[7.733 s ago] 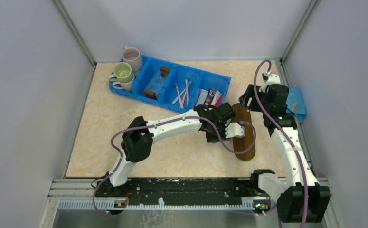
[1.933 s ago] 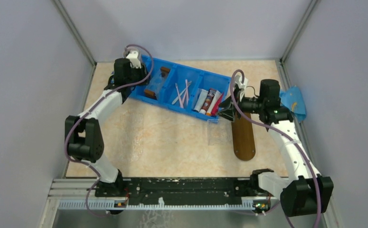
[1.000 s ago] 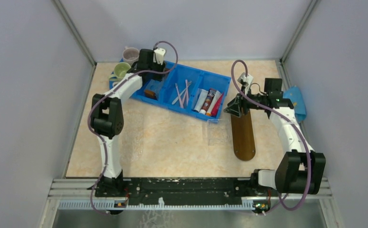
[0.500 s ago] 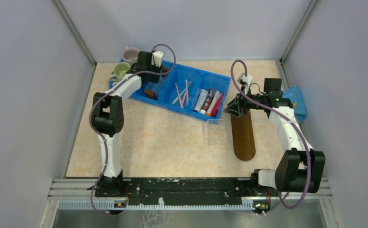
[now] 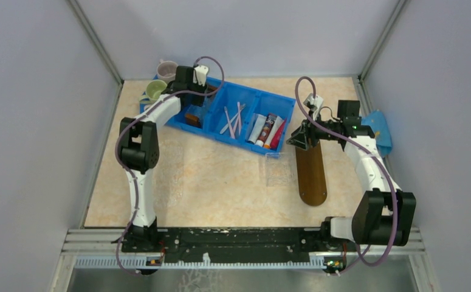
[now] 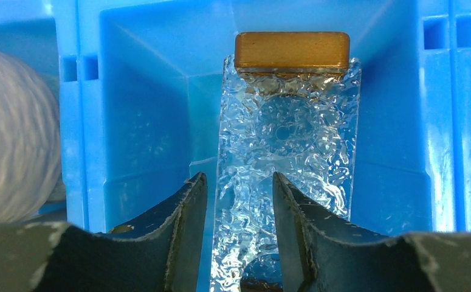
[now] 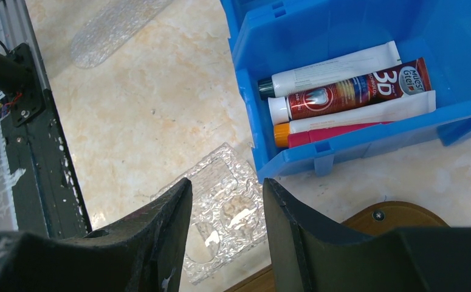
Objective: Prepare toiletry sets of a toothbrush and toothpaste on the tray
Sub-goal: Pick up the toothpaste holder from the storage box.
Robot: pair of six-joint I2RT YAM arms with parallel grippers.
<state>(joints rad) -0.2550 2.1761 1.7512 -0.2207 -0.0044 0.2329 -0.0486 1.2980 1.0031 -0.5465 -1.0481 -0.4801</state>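
Blue plastic bin (image 5: 284, 100) slants across the far table, and the dark tray (image 5: 312, 173) off its right end runs near-to-far. The right gripper (image 5: 298, 139), half open and empty, hovers at the tray's far tip; the left gripper (image 6: 237, 182) hangs parted over a clear sheet (image 6: 293, 140). The toothpaste tubes (image 7: 342, 91) lie just left of the right gripper in the end compartment, side by side with their long axes across it and caps toward the near wall.

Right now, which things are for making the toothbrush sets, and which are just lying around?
For the job:
thin pink and white toothbrushes
white, red and dark toothpaste tubes
long dark brown oval tray

Just lying about:
pale green mug
grey mug
small brown block
clear bumpy plastic sheet
crumpled blue cloth
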